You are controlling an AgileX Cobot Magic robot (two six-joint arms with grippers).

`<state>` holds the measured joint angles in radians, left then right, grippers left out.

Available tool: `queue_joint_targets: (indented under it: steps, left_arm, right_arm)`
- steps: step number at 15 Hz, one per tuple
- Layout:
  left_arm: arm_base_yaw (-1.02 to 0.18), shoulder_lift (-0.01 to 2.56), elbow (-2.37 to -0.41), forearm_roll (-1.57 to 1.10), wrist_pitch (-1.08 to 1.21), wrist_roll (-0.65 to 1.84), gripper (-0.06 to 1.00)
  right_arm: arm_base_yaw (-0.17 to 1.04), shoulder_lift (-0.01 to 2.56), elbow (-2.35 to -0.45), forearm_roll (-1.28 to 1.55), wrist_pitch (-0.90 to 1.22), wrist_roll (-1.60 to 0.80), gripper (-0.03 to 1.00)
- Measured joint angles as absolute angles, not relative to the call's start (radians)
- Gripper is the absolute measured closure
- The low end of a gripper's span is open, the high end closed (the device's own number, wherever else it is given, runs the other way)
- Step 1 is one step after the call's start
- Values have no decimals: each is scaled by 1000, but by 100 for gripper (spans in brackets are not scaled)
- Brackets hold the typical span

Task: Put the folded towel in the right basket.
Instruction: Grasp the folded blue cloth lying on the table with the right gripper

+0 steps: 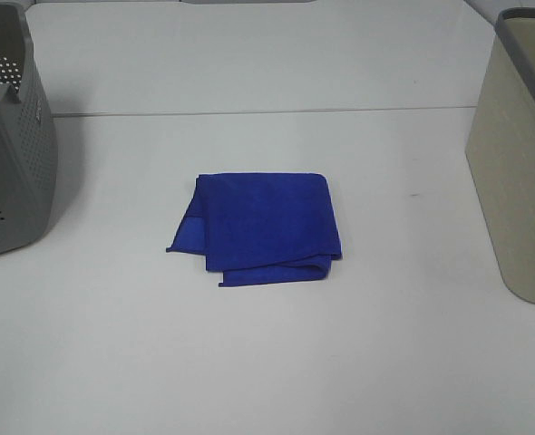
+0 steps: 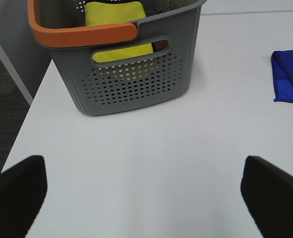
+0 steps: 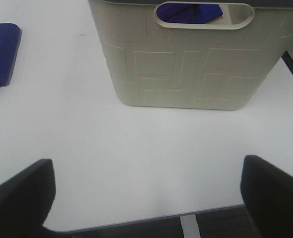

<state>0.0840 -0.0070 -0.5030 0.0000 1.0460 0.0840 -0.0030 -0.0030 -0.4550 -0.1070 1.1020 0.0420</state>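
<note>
A folded blue towel (image 1: 263, 224) lies flat on the white table (image 1: 267, 362), near its middle. Its edge also shows in the left wrist view (image 2: 290, 77) and in the right wrist view (image 3: 1, 52). The right basket (image 1: 520, 172) is beige with a grey rim and stands at the table's right edge; in the right wrist view (image 3: 196, 59) something blue shows through its handle slot. My left gripper (image 2: 146, 198) and right gripper (image 3: 146, 198) are both open and empty, raised well over the table's near side, out of the exterior view.
A grey perforated basket (image 1: 9, 145) with an orange handle (image 2: 82, 34) stands at the table's left edge and holds a yellow cloth (image 2: 117, 25). The table's near edge and the floor show in the right wrist view (image 3: 211, 223).
</note>
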Motion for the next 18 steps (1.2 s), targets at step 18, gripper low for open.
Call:
queue_joint_targets:
  steps: [18]
  left_arm:
    - [84,-7,-503,0,1046,84,-5]
  right_arm:
    - [-3,-3,-455,-107,1102,42,-1]
